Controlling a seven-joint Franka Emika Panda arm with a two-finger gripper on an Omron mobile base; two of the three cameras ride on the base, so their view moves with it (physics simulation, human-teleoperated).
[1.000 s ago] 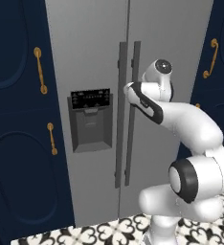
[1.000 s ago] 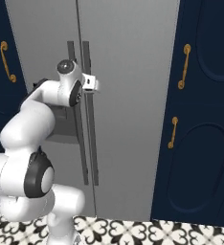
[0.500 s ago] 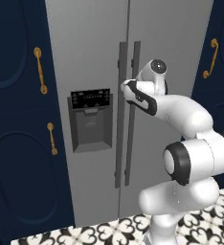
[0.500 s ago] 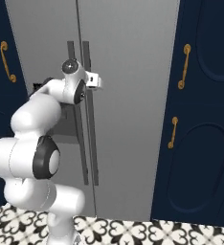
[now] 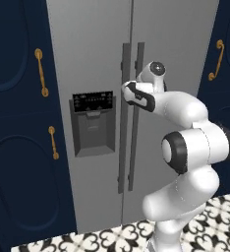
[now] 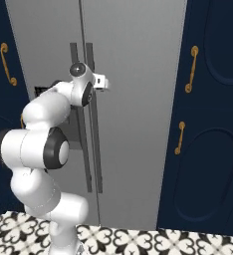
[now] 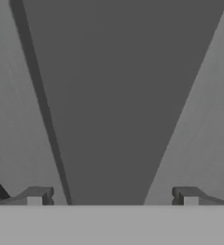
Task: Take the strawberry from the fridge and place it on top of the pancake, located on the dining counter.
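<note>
Navy cabinets [image 5: 18, 147] with gold handles [image 5: 40, 72] flank the fridge [image 5: 92, 49], patterned tile floor [image 6: 138, 239] below. Both fridge doors are shut, so the strawberry can't be seen; I assume it's on a shelf inside. Pancake and dining desk aren't in front of me.

Step in hand: open the fridge. My fingers [image 7: 112, 198] are spread wide, holding nothing. Hand view puts the dark vertical bar of a door handle [image 7: 114, 95] straight ahead, centred between the two fingertips [image 7: 35, 197]. From the base views my hand sits at the upper part of the paired handles [image 5: 130, 113] near the centre seam; looks like the right door's bar [image 6: 91, 114], but I can't tell for sure which of the two.

How to do it well, my take:
- Push in until the bar sits deep between the fingers, then close. A shallow pinch would likely slip.
- Stay square to the bar and keep it centred.
- Pull along the door's arc about its outer hinge, not straight back.
- Swing the door wide enough to leave reach to the shelves.
</note>
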